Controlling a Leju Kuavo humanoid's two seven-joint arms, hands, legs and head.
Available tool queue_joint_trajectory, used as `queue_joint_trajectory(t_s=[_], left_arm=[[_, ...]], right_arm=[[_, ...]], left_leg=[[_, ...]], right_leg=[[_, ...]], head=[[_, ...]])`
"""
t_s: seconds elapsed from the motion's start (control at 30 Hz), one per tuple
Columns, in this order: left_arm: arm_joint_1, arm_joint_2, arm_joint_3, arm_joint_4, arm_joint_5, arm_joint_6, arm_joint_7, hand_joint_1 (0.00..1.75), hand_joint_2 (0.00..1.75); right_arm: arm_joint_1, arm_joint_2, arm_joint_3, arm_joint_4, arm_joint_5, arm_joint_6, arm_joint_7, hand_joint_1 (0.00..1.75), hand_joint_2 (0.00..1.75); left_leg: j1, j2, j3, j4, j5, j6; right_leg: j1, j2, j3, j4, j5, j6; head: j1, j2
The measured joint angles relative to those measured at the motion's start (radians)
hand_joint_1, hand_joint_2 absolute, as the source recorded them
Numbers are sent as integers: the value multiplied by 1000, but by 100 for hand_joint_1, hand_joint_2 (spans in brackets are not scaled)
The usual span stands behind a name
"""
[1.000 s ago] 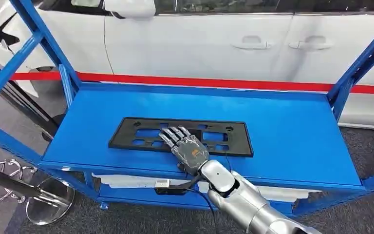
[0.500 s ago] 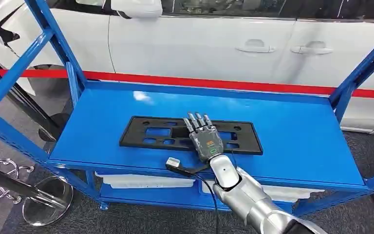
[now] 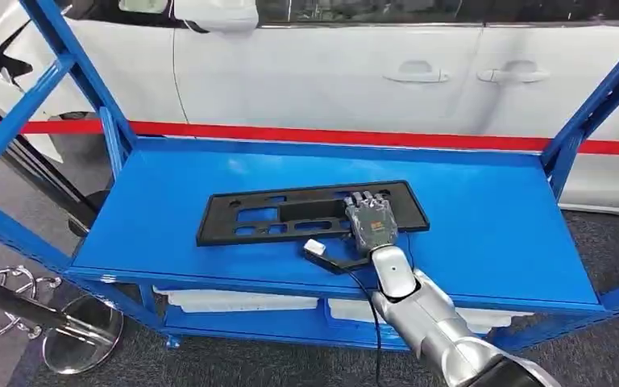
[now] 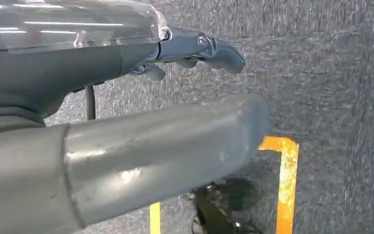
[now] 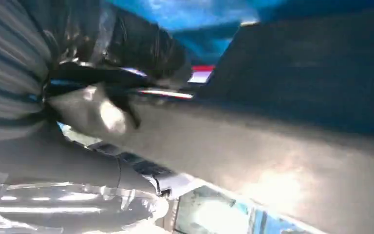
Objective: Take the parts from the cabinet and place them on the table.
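The right arm (image 3: pixel 419 314) is reaching up and forward from the lower edge of the head view, its silver forearm angling toward the middle of the blue shelf (image 3: pixel 492 218). The right hand (image 3: pixel 369 219) is lying palm down on the right end of the black plate frame (image 3: pixel 282 214), its fingers (image 3: pixel 364 199) bent down and close together, short of the part's far rim. The hand is gripping the part by its near edge. In the right wrist view everything is blurred; the dark edge of the frame (image 5: pixel 297 83) is sitting against the hand.

The frame is lying flat on the shelf, slightly skewed, with its right end farther from the robot than its left. A white car (image 3: pixel 330 64) is standing behind the rack.

The left hand (image 4: pixel 190 48) is hanging over the grey floor (image 4: pixel 336 73), holding nothing, its fingers loosely curved and the thumb apart from them.
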Motion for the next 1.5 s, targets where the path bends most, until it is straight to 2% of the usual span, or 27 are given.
queue_joint_trajectory(t_s=[0.03,0.07,0.1,0.17,0.2,0.23,0.27,0.33,0.37,0.4,0.5,0.53,0.57,0.6,0.67,0.7,0.83,0.9,0.93,1.0,1.03,1.07,1.13,1.2,1.37,1.43,1.5], left_arm=[[2,0,0,0,0,-4,-2,0,0],[3,0,0,0,0,-7,-4,0,0],[3,0,0,0,-3,-11,-8,0,0],[2,3,0,0,-8,-20,-26,0,0],[2,4,0,0,-8,-24,-38,0,0],[1,5,0,0,-10,-26,-49,0,0],[1,5,0,0,-11,-28,-59,0,175],[3,6,0,0,-20,-28,-79,0,175],[3,6,0,0,-22,-32,-87,0,175],[1,6,0,0,-29,-36,-93,0,175],[2,6,2,0,-29,-33,-91,0,175],[2,6,5,0,-27,-27,-86,0,175],[3,6,9,0,-22,-24,-84,0,175],[3,5,14,0,-14,-24,-83,0,175],[5,2,36,0,11,-40,-85,0,175],[7,0,45,0,24,-54,-96,0,175],[13,-9,96,0,61,-116,-182,0,175],[26,-12,111,0,63,-127,-211,0,175],[29,-13,117,0,62,-131,-220,0,175],[28,-14,130,0,62,-131,-227,0,175],[27,-15,132,0,59,-131,-229,0,175],[27,-16,134,0,53,-130,-230,0,175],[28,-17,137,0,51,-128,-228,0,175],[26,-16,138,0,41,-118,-228,0,175],[24,-14,147,0,27,-93,-223,0,175],[23,-18,151,0,21,-87,-219,0,175],[22,-21,151,0,15,-84,-217,0,175]], right_arm=[[2,0,-1,5,5,7,4,175,175],[3,-1,-3,9,10,10,3,175,175],[5,-1,-6,13,14,10,2,175,175],[4,-1,-15,18,14,9,-9,175,175],[4,-2,-21,20,13,6,-13,175,175],[5,-3,-27,21,13,3,-17,175,175],[7,-5,-31,23,13,0,-21,175,175],[14,-6,-42,24,13,-7,-31,175,175],[16,-8,-51,23,13,-11,-37,175,175],[17,-12,-59,23,11,-13,-43,175,175],[37,-15,-86,15,-39,-30,-96,175,175],[50,-15,-99,0,-102,-32,-147,175,175],[66,-15,-117,-25,-213,-19,-234,175,175],[84,-15,-135,-59,-342,10,-332,175,175],[128,-25,-171,-198,-681,125,-581,175,175],[150,-31,-183,-274,-824,187,-659,175,175],[331,-75,-227,-675,-1202,403,-817,175,175],[392,-98,-244,-853,-1292,479,-841,175,175],[417,-110,-249,-933,-1338,526,-852,175,175],[462,-122,-251,-1053,-1390,601,-870,175,175],[483,-127,-249,-1104,-1416,646,-882,175,175],[500,-131,-243,-1143,-1440,686,-891,175,175],[526,-138,-222,-1216,-1481,766,-887,175,175],[541,-150,-189,-1267,-1492,845,-883,175,175],[590,-204,-108,-1307,-1425,925,-885,175,175],[609,-237,-77,-1308,-1386,928,-889,175,175],[630,-262,-58,-1308,-1364,921,-891,175,175]], left_leg=[[1,0,-24,49,-9,-3],[3,0,-24,45,9,-4],[5,0,1,-10,47,-4],[6,1,94,-197,138,0],[6,1,125,-264,141,5],[-1,0,134,-277,139,10],[-2,-2,129,-271,138,17],[-5,-1,129,-273,142,28],[8,1,134,-286,150,39],[5,3,134,-288,152,43],[2,4,131,-287,151,53],[1,4,131,-285,150,54],[1,3,132,-284,149,54],[1,3,133,-281,146,53],[2,2,141,-276,139,48],[2,3,145,-276,135,43],[-2,-5,141,-276,133,25],[-2,-1,134,-258,110,14],[-1,1,117,-214,76,10],[2,1,44,-47,-10,0],[2,1,9,31,-36,-2],[2,1,-7,63,-37,-2],[2,1,35,-25,29,3],[-2,1,134,-227,120,20],[-13,-2,150,-275,128,44],[-2,3,145,-288,145,58],[-4,4,129,-285,152,64]], right_leg=[[0,0,-1,2,0,0],[0,0,-2,5,-2,0],[0,1,-2,8,-4,1],[-1,3,1,12,-7,6],[-1,4,1,12,-9,10],[4,5,-4,17,-9,16],[3,6,-6,15,-7,22],[2,6,-3,7,-2,34],[5,7,-6,12,-10,41],[3,5,-12,32,-27,44],[0,5,-120,269,-151,49],[0,5,-151,334,-168,51],[0,5,-159,346,-157,51],[-1,5,-142,309,-126,51],[-1,4,-52,127,-31,45],[-1,3,-11,46,-3,40],[9,-4,-5,24,-19,26],[-4,-6,-2,13,-11,13],[-5,-6,-2,12,-11,5],[-2,-5,-3,13,-13,3],[-1,-5,-4,15,-15,1],[0,-4,-4,18,-17,0],[1,-1,-2,25,-20,1],[3,0,3,25,-21,2],[4,0,0,19,-9,31],[3,1,-14,61,-66,41],[-1,1,-70,209,-168,48]], head=[[0,0],[0,0],[0,0],[0,0],[0,0],[0,0],[0,0],[0,0],[0,0],[0,0],[0,0],[0,0],[0,0],[0,0],[0,0],[0,0],[0,0],[0,0],[0,0],[0,0],[0,0],[0,0],[0,0],[0,0],[0,0],[1,0],[2,0]])
